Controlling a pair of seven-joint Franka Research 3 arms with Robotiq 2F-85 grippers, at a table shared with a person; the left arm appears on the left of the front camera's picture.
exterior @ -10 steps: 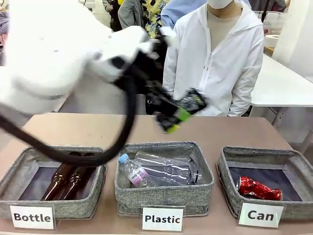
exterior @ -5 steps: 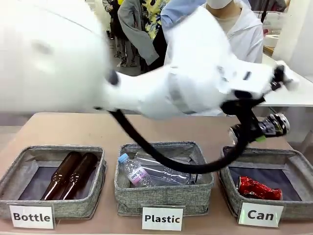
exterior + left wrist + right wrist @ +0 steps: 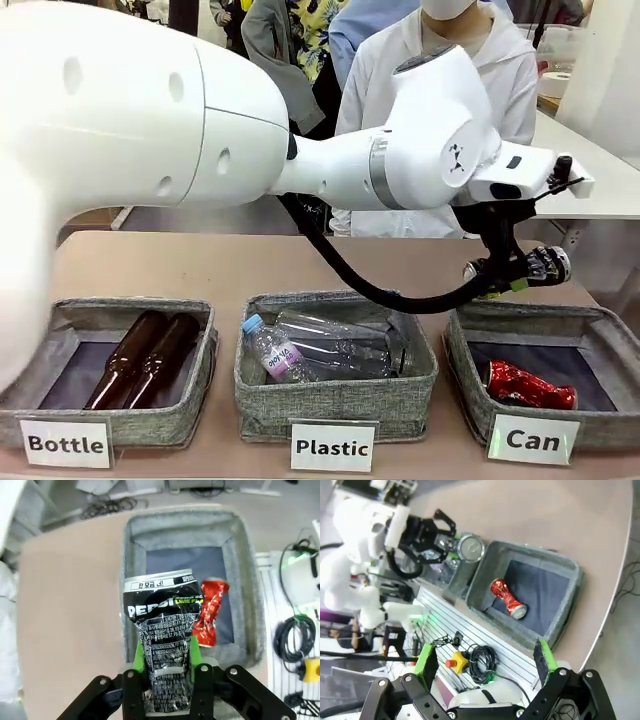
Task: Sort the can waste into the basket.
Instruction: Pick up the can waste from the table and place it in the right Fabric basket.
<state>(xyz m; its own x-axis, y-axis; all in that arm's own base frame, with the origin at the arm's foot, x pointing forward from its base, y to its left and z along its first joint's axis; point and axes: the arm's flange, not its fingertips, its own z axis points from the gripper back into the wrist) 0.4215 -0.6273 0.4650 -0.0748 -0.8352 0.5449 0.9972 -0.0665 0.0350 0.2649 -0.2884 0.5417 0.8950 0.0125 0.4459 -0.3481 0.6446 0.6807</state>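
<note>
The basket point(image 3: 600, 345) labelled "Can" sits at the lower right of the front view, on the table point(image 3: 190, 262), with a crushed red can point(image 3: 528, 386) lying inside. Just above its rear rim, the left gripper point(image 3: 520, 272) clamps a crumpled black can point(image 3: 162, 630) between its jaws. The right gripper point(image 3: 485, 662) hangs with jaws spread wide, holding nothing.

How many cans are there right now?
2. A crushed black can is gripped in the left end effector above the Can basket; a crushed red can lies inside that basket. I see no others.
</note>
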